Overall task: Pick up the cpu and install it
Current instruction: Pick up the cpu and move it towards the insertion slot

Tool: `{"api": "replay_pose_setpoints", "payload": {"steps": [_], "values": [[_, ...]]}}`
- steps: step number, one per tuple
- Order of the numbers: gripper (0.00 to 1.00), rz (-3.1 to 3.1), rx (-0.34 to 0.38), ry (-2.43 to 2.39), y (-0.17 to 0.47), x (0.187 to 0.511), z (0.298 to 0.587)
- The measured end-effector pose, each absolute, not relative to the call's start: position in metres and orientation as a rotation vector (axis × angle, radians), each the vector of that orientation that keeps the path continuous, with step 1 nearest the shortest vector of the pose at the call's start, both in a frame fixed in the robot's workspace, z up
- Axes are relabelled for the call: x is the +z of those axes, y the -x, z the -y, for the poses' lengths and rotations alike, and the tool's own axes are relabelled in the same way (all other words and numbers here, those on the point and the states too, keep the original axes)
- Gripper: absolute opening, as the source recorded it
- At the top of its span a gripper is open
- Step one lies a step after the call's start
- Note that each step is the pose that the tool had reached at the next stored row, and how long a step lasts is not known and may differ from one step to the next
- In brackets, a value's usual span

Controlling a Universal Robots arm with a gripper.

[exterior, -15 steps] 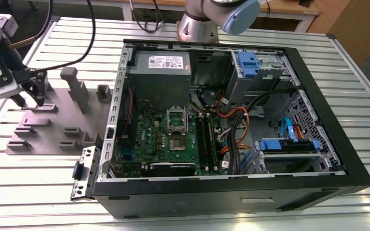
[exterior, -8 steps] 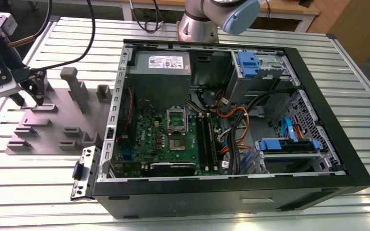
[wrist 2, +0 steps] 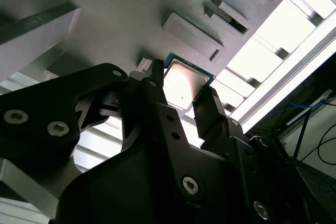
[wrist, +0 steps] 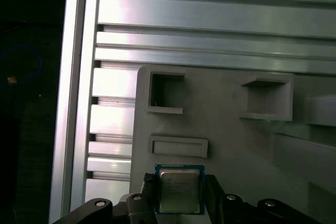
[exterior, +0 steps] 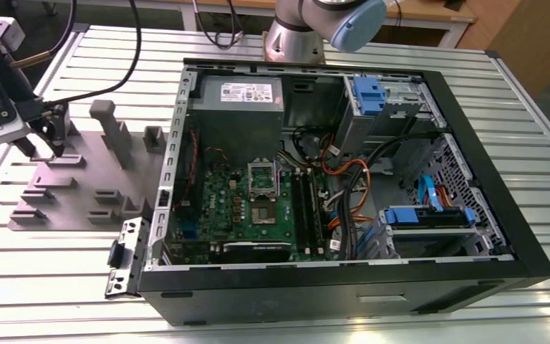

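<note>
Closest in, in both wrist views, the gripper point(wrist: 179, 196) is sitting low over a gray fixture plate point(wrist: 236, 145). Its two dark fingers point(wrist: 148, 188) are bracketing the cpu point(wrist: 179, 188) and appear to be pressing against two opposite edges of the chip. I am judging them clamped on it, though only thin edges are carrying the hold. The cpu is lying flat between the tips with its shiny lid facing up, just beside a shallow raised rectangle on the plate, and whether it is lifting clear of the plate I cannot tell.

In the exterior view the plate is resting on the slatted aluminium table point(exterior: 46, 272) at the upper left of the frame, with the gripper standing over its far corner.

Farther toward the exterior view's right, the open computer case point(exterior: 504, 236) is lying on its side with the motherboard point(exterior: 227, 193) exposed. The socket point(exterior: 263, 213) is waiting near the frame's centre under its raised metal frame point(exterior: 263, 174).

The risks, as I am reading them:
- An edge grip this slight is inviting the chip to tilt or slip out.
- A chip carried crooked could end up meeting the socket askew.
- The plate's raised features could be catching a corner of the chip.
</note>
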State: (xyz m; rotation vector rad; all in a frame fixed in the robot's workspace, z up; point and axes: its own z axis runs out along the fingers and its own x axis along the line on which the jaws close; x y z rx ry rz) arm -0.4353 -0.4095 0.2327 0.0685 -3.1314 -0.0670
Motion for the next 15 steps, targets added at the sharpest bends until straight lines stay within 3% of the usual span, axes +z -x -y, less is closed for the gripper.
{"api": "replay_pose_setpoints", "payload": {"steps": [15], "values": [[0.47, 3.131, -0.053, -0.068, 0.4353, 0.2352, 0.4094]]}}
